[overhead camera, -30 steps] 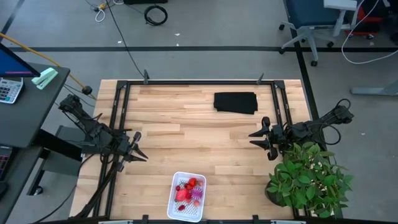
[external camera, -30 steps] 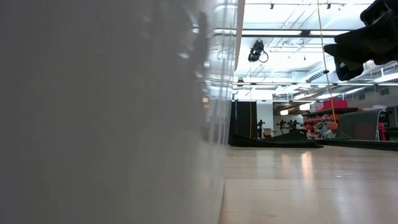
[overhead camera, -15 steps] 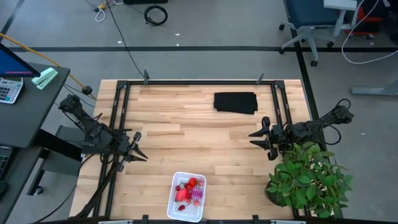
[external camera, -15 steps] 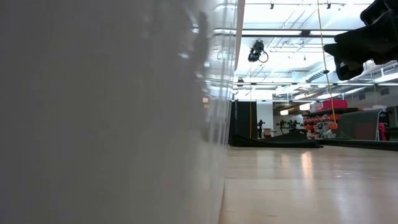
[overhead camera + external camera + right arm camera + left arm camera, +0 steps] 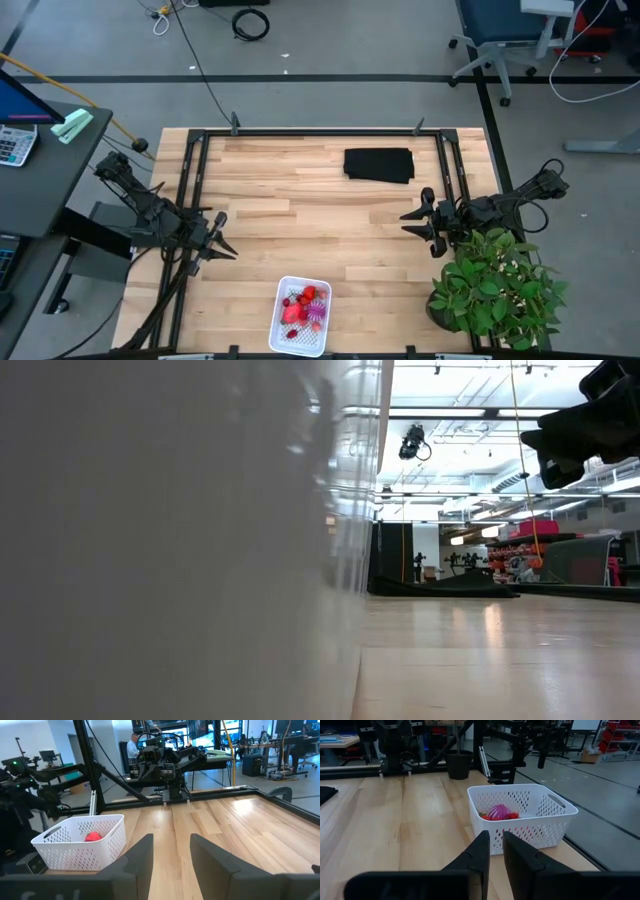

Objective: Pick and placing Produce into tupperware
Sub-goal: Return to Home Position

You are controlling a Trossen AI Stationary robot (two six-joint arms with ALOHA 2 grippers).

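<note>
— Where do we find the produce?

— All of it lies in the white perforated plastic basket [image 5: 312, 344]. The basket sits on the pale wooden table [image 5: 300, 200] near the front edge, roughly midway between the two arms. From above we make out a cluster of small red toy fruits [image 5: 306, 295]. There is also one larger red-pink piece [image 5: 293, 312], with a spiky purple piece [image 5: 316, 313] just beside it. We see no produce on the boards outside the basket.

— And what can we say of the grippers?

— The left gripper [image 5: 222, 240] hangs at the table's left edge, well apart from the basket. In its wrist view its two dark fingers [image 5: 482, 852] are drawn all but together. Only a thin slit shows between them, and they hold nothing. The right gripper [image 5: 408, 224] hangs at the right edge, just beside the green leafy potted plant [image 5: 495, 285]. Its fingers [image 5: 142, 855] stand parted with a clear gap, and they are empty too. Each wrist view looks across the boards at the basket.

— Anything else on the table?

— A flat black folded cloth [image 5: 379, 165] lies toward the far side, well apart from the basket and both grippers.

— What do we get from the low view?

— Little. A pale blurred surface fills its left half, and we cannot tell what it is. A dark arm part [image 5: 585, 425] shows at the upper right, but we cannot tell which arm it belongs to. In the right wrist view, a person in a light shirt [image 5: 132, 744] stands far back in the room.
</note>
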